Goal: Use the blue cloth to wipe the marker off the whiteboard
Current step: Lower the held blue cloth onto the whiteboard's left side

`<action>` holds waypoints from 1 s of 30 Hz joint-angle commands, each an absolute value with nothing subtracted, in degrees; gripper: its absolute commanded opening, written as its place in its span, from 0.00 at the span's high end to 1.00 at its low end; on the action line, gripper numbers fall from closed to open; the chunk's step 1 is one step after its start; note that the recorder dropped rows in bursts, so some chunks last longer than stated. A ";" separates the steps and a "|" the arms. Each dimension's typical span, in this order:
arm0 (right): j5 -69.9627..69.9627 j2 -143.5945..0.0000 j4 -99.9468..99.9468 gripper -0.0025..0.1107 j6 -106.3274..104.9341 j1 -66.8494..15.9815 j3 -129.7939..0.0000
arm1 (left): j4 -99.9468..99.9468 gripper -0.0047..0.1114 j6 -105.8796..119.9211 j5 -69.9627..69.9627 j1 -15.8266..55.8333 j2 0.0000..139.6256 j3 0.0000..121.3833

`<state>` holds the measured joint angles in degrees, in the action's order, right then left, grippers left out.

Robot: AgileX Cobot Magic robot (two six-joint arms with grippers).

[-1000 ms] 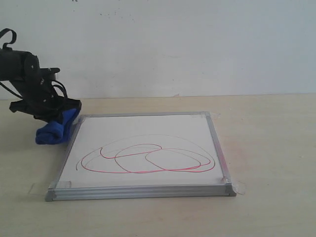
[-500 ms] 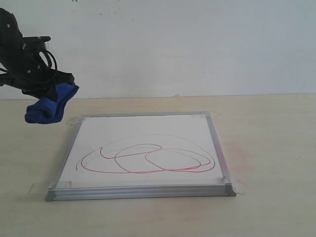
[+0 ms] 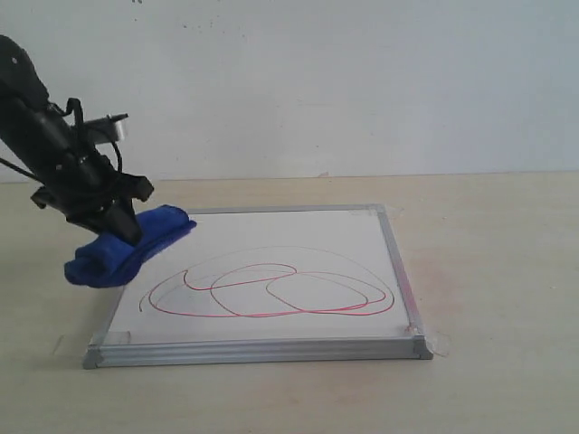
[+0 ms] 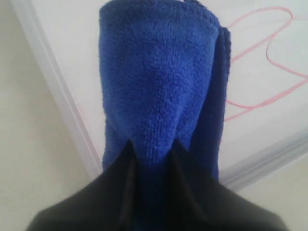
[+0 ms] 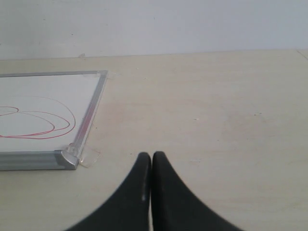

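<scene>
The whiteboard (image 3: pixel 271 262) lies flat on the table, silver-framed, with red marker (image 3: pixel 271 291) loops across its near half. My left gripper (image 3: pixel 122 226) is shut on the blue cloth (image 3: pixel 127 249), which hangs over the board's left edge with its far end over the white surface. In the left wrist view the blue cloth (image 4: pixel 159 82) runs out from between the left gripper (image 4: pixel 153 144) jaws, with the marker (image 4: pixel 269 62) lines beside it. My right gripper (image 5: pixel 152 156) is shut and empty, over bare table off the whiteboard (image 5: pixel 43 115) corner.
A pale wooden table (image 3: pixel 488 271) carries the board, with a white wall (image 3: pixel 362 81) behind. Clear tape tabs (image 3: pixel 441 344) stick out at the board's corners.
My left arm lifted the blue cloth from beside the board's far left corner, then swung it right and down over the board's left edge.
</scene>
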<state>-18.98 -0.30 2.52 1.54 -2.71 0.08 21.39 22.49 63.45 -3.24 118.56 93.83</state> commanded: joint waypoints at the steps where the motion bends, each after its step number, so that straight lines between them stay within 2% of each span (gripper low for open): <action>1: -18.59 0.00 2.47 0.98 1.30 -2.32 0.00 | 23.09 0.92 28.27 57.41 -0.22 114.91 83.71; 5: -18.59 0.00 2.47 0.98 1.30 -2.32 0.00 | 22.38 0.92 28.33 39.53 4.63 106.88 68.85; 9: -18.59 0.00 2.47 0.98 1.30 -2.32 0.00 | 21.58 0.92 28.33 28.07 3.79 104.90 63.63; 24: -18.59 0.00 2.47 0.98 1.30 -2.32 0.00 | 21.58 0.92 28.22 23.30 1.89 113.49 63.63; 30: -18.59 0.00 2.47 0.98 1.30 -2.32 0.00 | 29.96 0.92 27.92 21.63 2.10 116.24 64.16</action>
